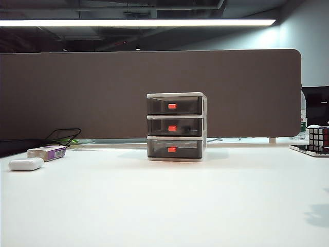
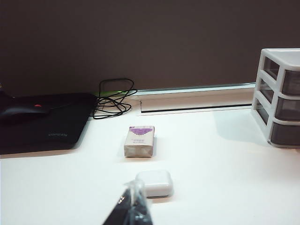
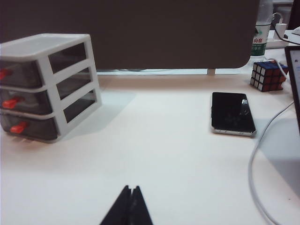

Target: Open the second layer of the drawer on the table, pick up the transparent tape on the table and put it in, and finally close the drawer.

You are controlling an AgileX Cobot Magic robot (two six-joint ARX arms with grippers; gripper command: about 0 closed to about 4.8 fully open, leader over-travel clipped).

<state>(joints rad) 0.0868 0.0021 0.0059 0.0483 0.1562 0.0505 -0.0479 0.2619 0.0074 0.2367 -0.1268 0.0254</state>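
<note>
Both grippers hovered low over the table (image 1: 164, 206), short of the drawer (image 1: 176, 126), all tiers shut. The left gripper (image 2: 133, 211) pinched the transparent tape (image 2: 136, 197); the right gripper (image 3: 130, 206) was pressed together, empty.

Left gripper (image 2: 132, 208): seen only in the left wrist view, at the frame's lower edge; dark fingers nearly closed, tips held slightly apart; a bit of clear, crinkled film shows at the tips, and what it is cannot be told.
Right gripper (image 3: 130, 193): seen only in the right wrist view, at the frame's lower edge; two dark fingers closed to a point, nothing between them.
Pose, both: low, pointing roughly level over the table.
Arms: neither appears in the exterior view.
</note>
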